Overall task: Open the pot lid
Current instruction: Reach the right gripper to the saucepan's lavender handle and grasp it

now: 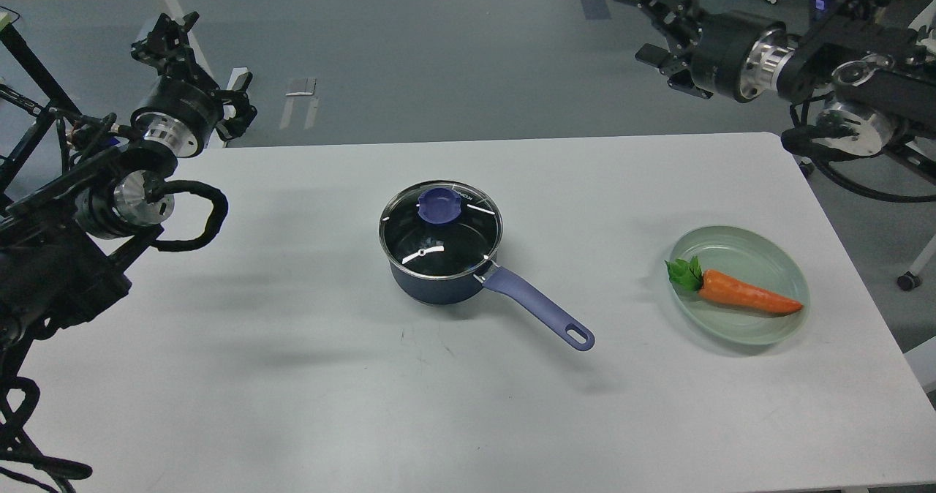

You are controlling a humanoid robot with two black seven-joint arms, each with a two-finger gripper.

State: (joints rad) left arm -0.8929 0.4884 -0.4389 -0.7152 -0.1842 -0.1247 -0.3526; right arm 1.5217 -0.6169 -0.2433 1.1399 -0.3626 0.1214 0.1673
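A dark blue pot (431,284) stands in the middle of the white table (292,383). Its purple handle (537,306) points toward the front right. A glass lid (439,241) with a blue knob (440,205) sits closed on the pot. My left gripper (203,74) is open and empty, held up past the table's far left corner. My right gripper (649,21) is open and empty, high above the floor beyond the far right of the table, its fingers pointing left. Both are far from the pot.
A pale green plate (731,241) at the right holds an orange carrot (746,294) with green leaves. A white frame leg (186,39) stands behind the left arm. Grey floor lies beyond the table's far edge.
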